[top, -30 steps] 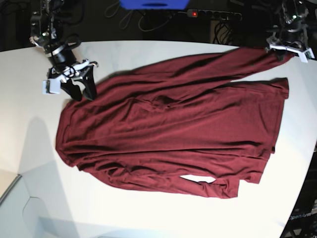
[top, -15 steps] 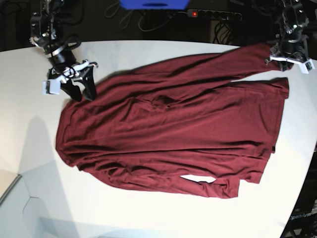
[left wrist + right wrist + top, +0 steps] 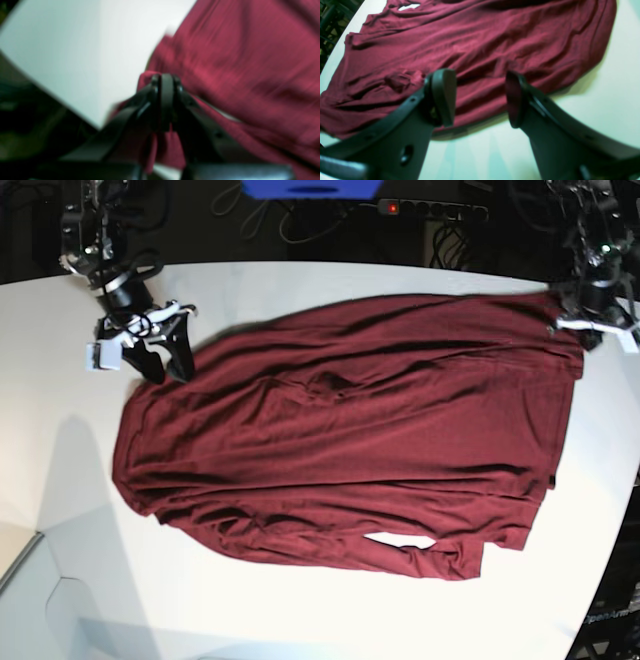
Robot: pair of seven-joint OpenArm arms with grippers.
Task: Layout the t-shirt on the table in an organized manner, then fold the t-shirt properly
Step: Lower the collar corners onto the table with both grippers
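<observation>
Rumpled burgundy knit t-shirt (image 3: 350,450), left claw (image 3: 163,82) pinching sleeve, right claw (image 3: 480,97) agape.

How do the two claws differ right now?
The left claw is shut, pinching a fold of the shirt; the right claw is open and holds nothing. In the base view the left sits at the shirt's far-right corner, the right off the shirt's upper-left edge over the table. Both have black fingers.
</observation>
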